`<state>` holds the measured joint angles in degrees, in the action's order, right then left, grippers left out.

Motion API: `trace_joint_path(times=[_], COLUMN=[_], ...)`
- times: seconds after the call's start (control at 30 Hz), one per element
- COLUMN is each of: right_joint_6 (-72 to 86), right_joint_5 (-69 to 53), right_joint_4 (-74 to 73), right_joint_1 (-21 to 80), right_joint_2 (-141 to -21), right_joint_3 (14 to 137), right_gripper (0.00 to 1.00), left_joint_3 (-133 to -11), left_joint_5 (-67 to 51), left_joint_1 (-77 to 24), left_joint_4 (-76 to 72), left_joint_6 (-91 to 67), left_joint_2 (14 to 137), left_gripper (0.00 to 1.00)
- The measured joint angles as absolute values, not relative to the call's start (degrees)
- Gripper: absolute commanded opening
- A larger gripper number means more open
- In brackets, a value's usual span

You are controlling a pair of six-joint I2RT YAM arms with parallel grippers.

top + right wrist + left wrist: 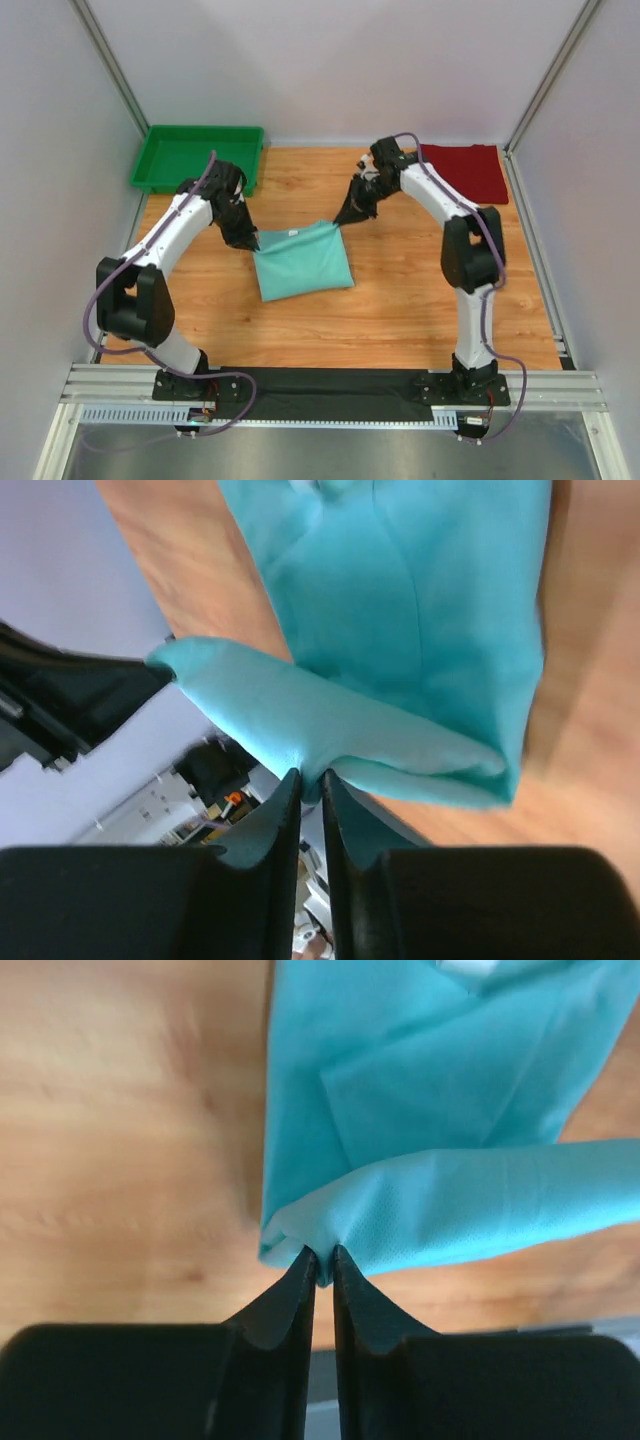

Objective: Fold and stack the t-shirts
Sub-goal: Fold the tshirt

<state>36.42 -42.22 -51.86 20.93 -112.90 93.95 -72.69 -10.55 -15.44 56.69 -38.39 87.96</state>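
Note:
The teal t-shirt (303, 262) lies folded on the wooden table, its near edge lifted between the two arms. My left gripper (250, 243) pinches its near left corner. In the left wrist view the jaws (324, 1260) are nearly together with a fold of teal cloth (420, 1090) caught at their tips. My right gripper (342, 218) holds the near right corner, and in the right wrist view its tips (311, 780) are likewise closed on the teal cloth (420, 610). The dark red t-shirt (465, 170) lies folded flat at the far right corner, away from both grippers.
A green plastic tray (195, 155) stands at the far left corner, just behind the left arm. White walls with metal posts enclose the table on three sides. A metal rail with the arm bases runs along the near edge.

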Motion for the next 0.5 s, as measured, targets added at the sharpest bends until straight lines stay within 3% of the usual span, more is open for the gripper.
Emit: trace_joint_path(times=[0.03, 0.07, 0.13, 0.23, 0.5], right_joint_6=[35.7, 35.2, 34.3, 32.9, 29.1], right_joint_5=[-42.6, -42.7, -42.6, -42.5, -40.8], right_joint_4=[-53.1, -53.9, -53.0, -54.9, -50.2], right_joint_1=[20.5, 20.1, 19.1, 16.8, 12.1], right_joint_2=[-119.4, -126.3, -137.3, -144.6, -128.0], right_joint_3=[102.2, 112.0, 127.4, 137.8, 110.5], right_gripper=[0.29, 0.62, 0.78, 0.8, 0.8], left_joint_3=[-75.0, -77.3, -83.0, -90.8, -95.5], left_joint_5=[-9.6, -8.9, -8.4, -8.5, -6.3], left_joint_1=[-14.0, -12.5, -9.9, -7.2, -10.1], left_joint_4=[55.7, 54.6, 53.2, 50.8, 47.1], left_joint_6=[-36.9, -35.3, -33.5, -30.4, -24.5], left_joint_2=[90.6, 93.1, 98.9, 105.7, 100.1], left_gripper=[0.64, 0.99, 1.0, 1.0, 1.0])
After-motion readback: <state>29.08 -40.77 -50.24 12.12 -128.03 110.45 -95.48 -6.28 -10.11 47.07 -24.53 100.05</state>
